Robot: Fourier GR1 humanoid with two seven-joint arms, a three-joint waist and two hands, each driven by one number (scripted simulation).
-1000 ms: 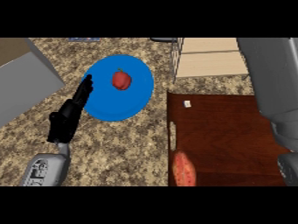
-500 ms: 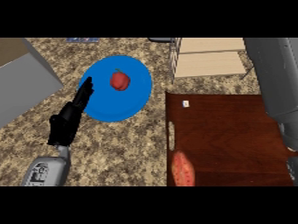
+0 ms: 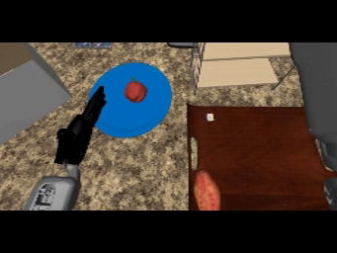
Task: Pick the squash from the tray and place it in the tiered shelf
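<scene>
The squash (image 3: 206,191), an orange-red oblong, lies at the near left corner of the dark wooden tray (image 3: 266,143). The tiered shelf (image 3: 236,64), made of pale wood boards in a thin wire frame, stands just behind the tray. My left hand (image 3: 80,131) rests at the left with its black fingers straight, pointing toward the blue plate, away from the squash. Only the grey right forearm (image 3: 328,99) shows, along the right edge over the tray's right side; the right hand itself is out of sight.
A blue plate (image 3: 120,121) holding a red pepper (image 3: 134,90) sits left of the tray. A large grey box (image 3: 18,99) fills the far left. A small white tag (image 3: 209,117) lies on the tray's far left part. Speckled stone counter surrounds everything.
The grey right forearm has shifted slightly to the right. The left hand, squash and plate have stayed where they were.
</scene>
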